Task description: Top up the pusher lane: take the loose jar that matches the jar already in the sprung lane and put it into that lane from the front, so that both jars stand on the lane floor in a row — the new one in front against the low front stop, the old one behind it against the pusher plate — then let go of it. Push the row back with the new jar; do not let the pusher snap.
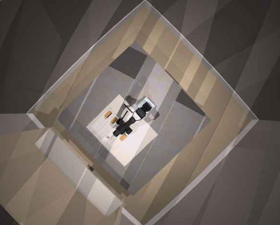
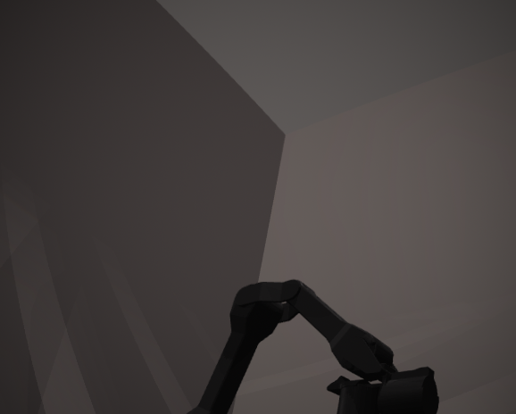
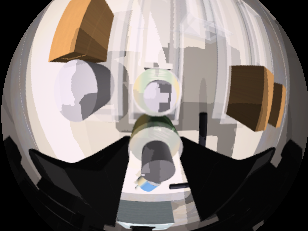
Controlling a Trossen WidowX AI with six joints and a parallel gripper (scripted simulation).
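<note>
Jar (image 3: 158, 149) gripped in the hand (image 3: 154, 140), visible in wrist view, hidden in exterior.

Matte black arm (image 1: 122, 128) (image 2: 314, 312) with faceted, angular links.

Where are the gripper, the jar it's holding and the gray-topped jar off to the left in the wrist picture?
Gripper (image 3: 154, 140): wrist view, midway between its fingertips.
Held jar (image 3: 158, 170): wrist view, its gray lid.
Gray-topped jar (image 3: 75, 91): wrist view, its top.
</note>
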